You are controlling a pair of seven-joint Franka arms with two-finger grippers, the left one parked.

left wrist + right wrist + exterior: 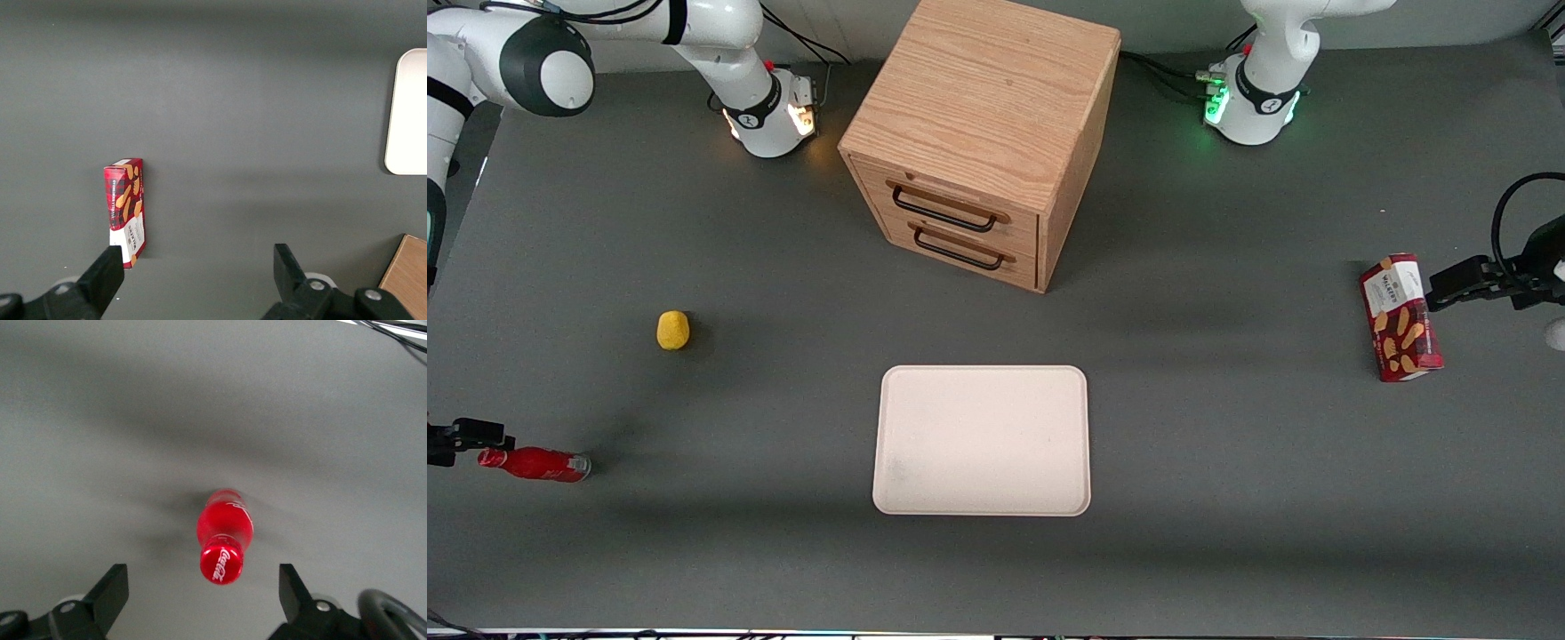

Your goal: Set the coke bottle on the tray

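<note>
My gripper (203, 587) hangs well above the table (1227, 462) at the working arm's end, its 2 fingers (110, 590) spread wide with nothing between them. From my wrist camera the coke bottle (225, 537) stands upright on the grey surface, red cap pointing back at me, centred in the gap between my fingers but touching neither of them.

In the front view my gripper (467, 436) shows at the picture's edge, and the coke bottle (535, 464) stands upright just beside it. Taking the tray as the clock's centre in that front view, the bottle sits at about 9 o'clock, well apart from it. A small yellow object (673, 330) lies at roughly 10 o'clock from the tray, farther from the front camera than the bottle. A wooden cabinet (987, 133) with 2 drawers stands at 12 o'clock from the tray. A red biscuit box (1400, 317) lies at about 2 o'clock, toward the parked arm's end of the table.
</note>
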